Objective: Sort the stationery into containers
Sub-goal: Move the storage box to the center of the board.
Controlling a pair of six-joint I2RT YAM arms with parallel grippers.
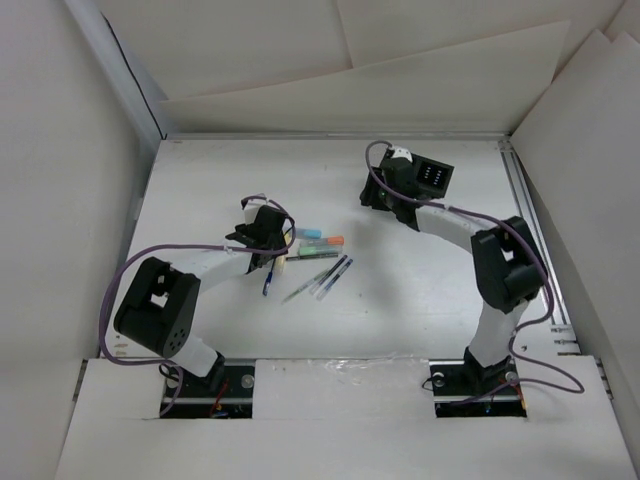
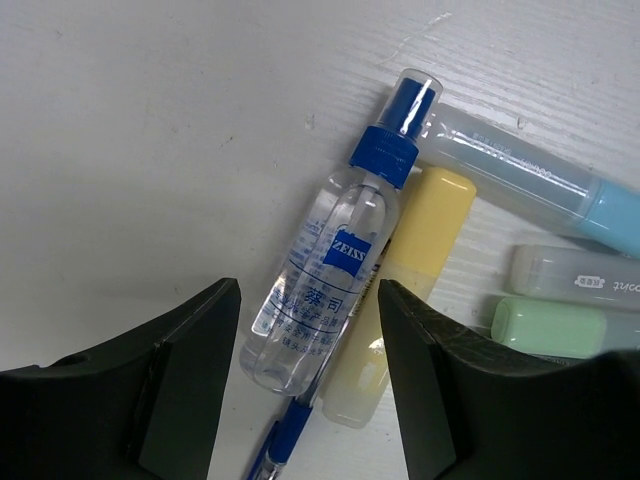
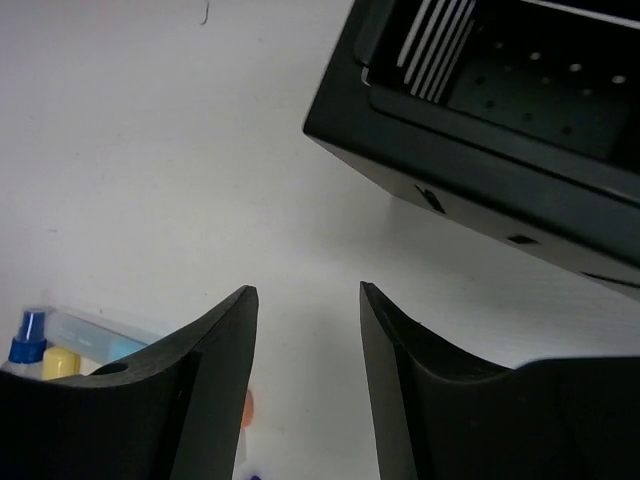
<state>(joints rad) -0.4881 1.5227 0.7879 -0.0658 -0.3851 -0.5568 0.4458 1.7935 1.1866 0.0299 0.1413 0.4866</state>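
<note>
The stationery lies mid-table: a clear spray bottle with a blue cap (image 2: 330, 270), a yellow marker (image 2: 405, 290), a blue pen (image 2: 285, 445) under the bottle, a light blue marker (image 2: 540, 180), a green marker (image 2: 560, 328) and a teal marker with an orange cap (image 1: 322, 241). My left gripper (image 2: 308, 300) is open, low over the bottle's base and the yellow marker, with one jaw on each side of them. The black organiser box (image 1: 433, 175) stands at the back right. My right gripper (image 3: 305, 295) is open and empty, just left of the box (image 3: 480, 130).
Two clear pens with dark caps (image 1: 333, 275) and a thin green pen (image 1: 300, 289) lie right of the left gripper (image 1: 278, 250). White walls close in the table on three sides. A metal rail (image 1: 535, 240) runs along the right edge.
</note>
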